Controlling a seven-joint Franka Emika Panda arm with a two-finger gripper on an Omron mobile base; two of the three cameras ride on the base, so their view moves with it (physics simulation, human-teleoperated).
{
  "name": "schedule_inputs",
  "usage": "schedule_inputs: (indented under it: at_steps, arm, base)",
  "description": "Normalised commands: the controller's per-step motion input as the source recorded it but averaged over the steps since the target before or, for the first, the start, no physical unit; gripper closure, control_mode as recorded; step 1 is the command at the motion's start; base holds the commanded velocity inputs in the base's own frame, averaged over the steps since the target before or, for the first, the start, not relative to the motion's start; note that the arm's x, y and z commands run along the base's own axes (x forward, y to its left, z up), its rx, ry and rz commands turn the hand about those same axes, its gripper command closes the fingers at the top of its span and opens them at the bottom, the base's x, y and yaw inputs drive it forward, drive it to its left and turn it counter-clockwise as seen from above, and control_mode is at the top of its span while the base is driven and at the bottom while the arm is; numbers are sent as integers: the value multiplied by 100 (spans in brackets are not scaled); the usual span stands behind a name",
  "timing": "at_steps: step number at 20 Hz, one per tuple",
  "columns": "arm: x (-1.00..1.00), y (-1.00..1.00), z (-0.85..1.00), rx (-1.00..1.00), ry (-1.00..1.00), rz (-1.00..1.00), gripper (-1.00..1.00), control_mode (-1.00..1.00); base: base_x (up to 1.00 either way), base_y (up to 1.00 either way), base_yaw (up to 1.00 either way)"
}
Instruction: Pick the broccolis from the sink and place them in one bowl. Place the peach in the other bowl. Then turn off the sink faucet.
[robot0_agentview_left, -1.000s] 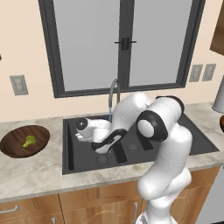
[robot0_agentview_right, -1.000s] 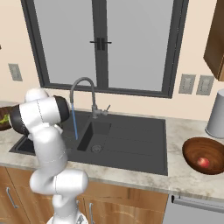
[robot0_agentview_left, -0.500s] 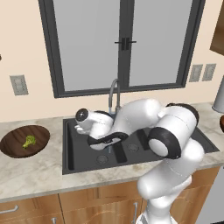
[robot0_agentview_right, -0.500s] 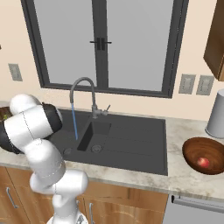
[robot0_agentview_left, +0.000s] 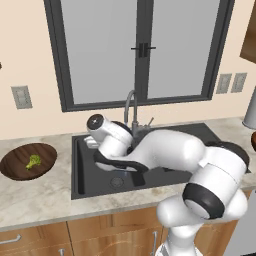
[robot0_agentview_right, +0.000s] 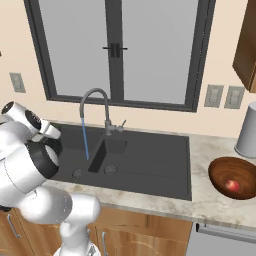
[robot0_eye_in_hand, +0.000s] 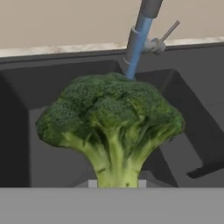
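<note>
One broccoli (robot0_agentview_left: 33, 161) sat in the left bowl (robot0_agentview_left: 20, 169), peach (robot0_agentview_right: 231, 185) in the right bowl (robot0_agentview_right: 220, 172). Gripper (robot0_eye_in_hand: 117, 183) was clamped on the second broccoli (robot0_eye_in_hand: 111, 127), raised over the sink (robot0_agentview_left: 85, 182). Left: drop it in, then shut the faucet (robot0_agentview_right: 95, 112), water (robot0_agentview_right: 85, 141) was running.

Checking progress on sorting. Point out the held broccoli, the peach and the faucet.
broccoli (robot0_eye_in_hand: 111, 120), hand view, middle of the green crown.
peach (robot0_agentview_right: 231, 185), right base view, centre of the fruit in the bowl.
faucet (robot0_agentview_right: 94, 91), right base view, top of the arch.
</note>
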Motion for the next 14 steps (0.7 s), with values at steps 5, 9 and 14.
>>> schedule_inputs:
  at_steps: [5,9,14]
  arm:
    - [-51,15,42,0,5,15,100,-100]
    - [-28,32,42,5,15,22,100,-100]
    - [-16,25,46,5,19,29,100,-100]
  base:
    - [0,0,0]
    - [0,0,0]
    - [0,0,0]
